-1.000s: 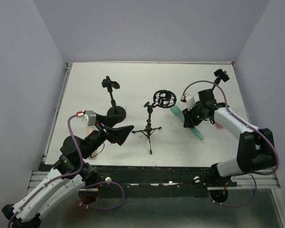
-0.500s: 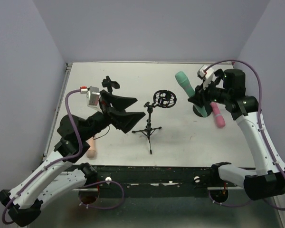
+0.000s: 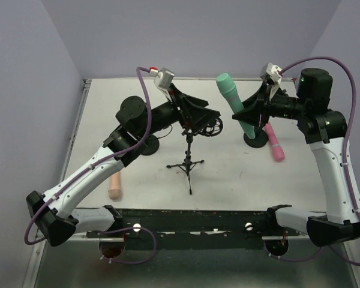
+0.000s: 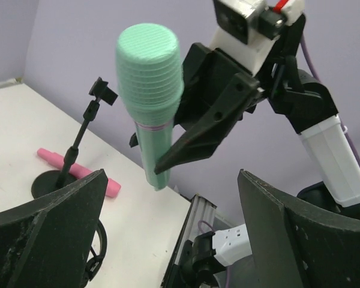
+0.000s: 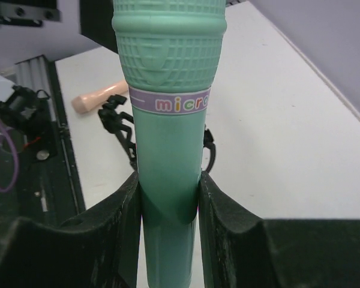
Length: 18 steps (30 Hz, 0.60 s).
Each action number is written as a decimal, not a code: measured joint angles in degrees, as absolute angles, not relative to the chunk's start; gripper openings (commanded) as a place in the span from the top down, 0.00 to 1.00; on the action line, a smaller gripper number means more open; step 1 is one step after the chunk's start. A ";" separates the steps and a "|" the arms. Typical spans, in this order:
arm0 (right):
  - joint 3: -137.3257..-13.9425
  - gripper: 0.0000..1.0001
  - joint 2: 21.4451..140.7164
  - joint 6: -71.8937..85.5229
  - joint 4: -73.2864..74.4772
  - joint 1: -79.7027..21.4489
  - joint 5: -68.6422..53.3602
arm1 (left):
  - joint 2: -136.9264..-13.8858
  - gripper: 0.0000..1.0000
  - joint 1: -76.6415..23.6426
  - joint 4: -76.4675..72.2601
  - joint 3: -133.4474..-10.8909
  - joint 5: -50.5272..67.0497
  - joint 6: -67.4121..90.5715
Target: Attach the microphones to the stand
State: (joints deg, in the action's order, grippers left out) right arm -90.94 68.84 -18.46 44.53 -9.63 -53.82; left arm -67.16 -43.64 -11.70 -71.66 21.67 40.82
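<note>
My right gripper (image 3: pixel 247 114) (image 5: pixel 168 201) is shut on the mint green microphone (image 3: pixel 233 107) (image 5: pixel 168 120), holding it nearly upright in the air, head up, right of the tripod stand (image 3: pixel 189 163). The stand's ring mount (image 5: pixel 125 127) shows behind the microphone's body. My left gripper (image 3: pixel 207 115) (image 4: pixel 174 240) hangs open and empty over that ring mount, facing the mint microphone (image 4: pixel 150 108). The pink microphone (image 3: pixel 275 145) (image 4: pixel 78 174) lies on the table by the right round-base stand (image 3: pixel 255 139) (image 4: pixel 69 157). The beige-peach microphone (image 3: pixel 114 186) (image 5: pixel 99 96) lies near the front left.
A second round-base stand (image 3: pixel 147 144) stands at the left, partly behind my left arm. The white table (image 3: pixel 228 174) ends at a black rail (image 3: pixel 192 217) near the arm bases. Purple walls close the back and both sides.
The right gripper lifted the mint microphone off the table and brought it upright beside the ring mount. The left arm swung from the front left up and across to the tripod stand's top.
</note>
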 measured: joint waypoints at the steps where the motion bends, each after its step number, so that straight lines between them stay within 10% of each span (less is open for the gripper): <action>1: -90.94 0.85 68.93 -17.61 44.60 -9.63 -55.44 | -68.53 0.04 -43.94 -11.99 -71.77 21.54 41.32; 18: -88.12 0.84 69.67 -8.32 41.10 -9.63 -66.24 | -79.99 0.31 -50.26 -16.93 -76.18 16.82 40.53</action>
State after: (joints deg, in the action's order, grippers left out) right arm -88.12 69.67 -8.32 41.10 -9.63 -66.24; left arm -79.99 -50.26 -16.93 -76.18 16.82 40.53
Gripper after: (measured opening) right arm 0.428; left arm 0.712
